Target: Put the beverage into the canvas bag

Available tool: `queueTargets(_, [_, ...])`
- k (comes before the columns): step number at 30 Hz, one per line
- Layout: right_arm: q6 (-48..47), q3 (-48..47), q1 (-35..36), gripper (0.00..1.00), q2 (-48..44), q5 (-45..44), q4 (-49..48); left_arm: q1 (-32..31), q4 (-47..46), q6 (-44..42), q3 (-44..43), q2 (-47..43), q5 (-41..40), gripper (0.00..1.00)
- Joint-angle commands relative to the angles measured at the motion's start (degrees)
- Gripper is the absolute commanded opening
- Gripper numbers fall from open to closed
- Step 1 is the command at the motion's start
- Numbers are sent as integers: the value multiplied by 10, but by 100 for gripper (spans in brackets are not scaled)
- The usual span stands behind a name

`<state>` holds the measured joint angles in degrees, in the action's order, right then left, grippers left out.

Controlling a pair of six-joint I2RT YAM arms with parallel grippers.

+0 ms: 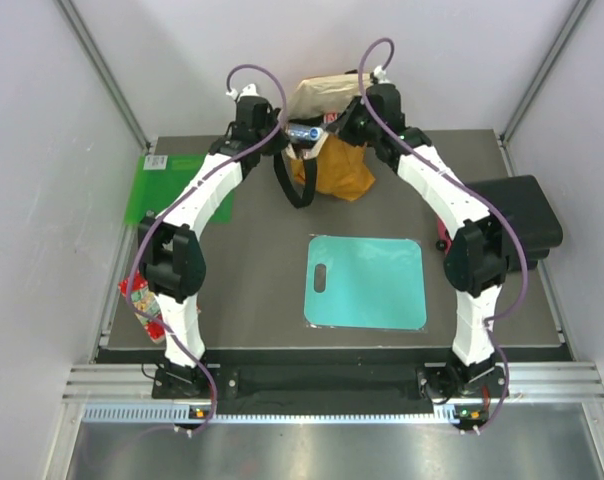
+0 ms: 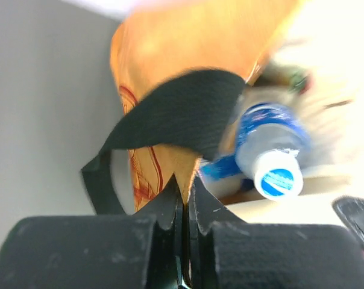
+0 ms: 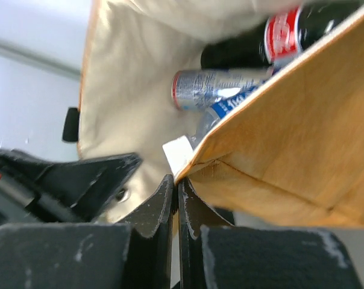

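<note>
Left end effector (image 2: 185, 195) is clamped on the rim of the canvas bag (image 2: 188, 42); right end effector (image 3: 176, 186) pinches the same rim further right, at the table's (image 1: 252, 270) far edge. Inside lie three drinks: one silver can (image 3: 212, 87), one blue-labelled bottle (image 2: 269, 150), one dark bottle (image 3: 278, 36).

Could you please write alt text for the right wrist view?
The right gripper pinches the rim of the mustard-yellow canvas bag. Inside, against its cream lining, lie a silver can, a dark bottle with a red label and a blue-labelled bottle.
</note>
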<state>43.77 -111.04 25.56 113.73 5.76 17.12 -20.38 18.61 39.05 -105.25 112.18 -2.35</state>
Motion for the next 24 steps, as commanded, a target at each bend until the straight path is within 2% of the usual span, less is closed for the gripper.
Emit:
queueTargets(1, [-27,-151,-17,0,-51,4,-217,-11,-131,23,-115,-15,14,0])
queueTargets(5, [-33,-63,-17,0,-92,-1,-232,-11,-95,3,-121,-2,20,0])
queueTargets(7, [-27,27,-17,0,-112,-4,-271,-10,-78,-11,-97,-8,9,1])
queueTargets(8, [-25,54,-17,0,-126,-3,-284,-10,-76,-16,-86,-13,2,5])
queueTargets(9, [-20,92,-17,0,-132,-2,-305,-9,-75,-27,-73,-27,-12,14])
queueTargets(11, [-18,112,-18,0,-136,6,-314,-8,-77,-38,-38,-42,-20,18])
queueTargets(12, [-17,122,-18,0,-136,7,-318,-6,-77,-51,-30,-57,-23,31])
queueTargets(14, [-19,122,-19,0,-134,12,-317,-5,-48,-70,-15,-70,-35,48])
queueTargets(16, [-17,120,-21,0,-133,13,-317,-5,-18,-96,-12,-88,-69,58])
queueTargets(21, [-8,124,-22,0,-137,21,-322,6,90,-122,21,-159,-161,63])
queueTargets(24, [2,136,-21,0,-143,29,-332,34,129,-103,82,-225,-228,67])
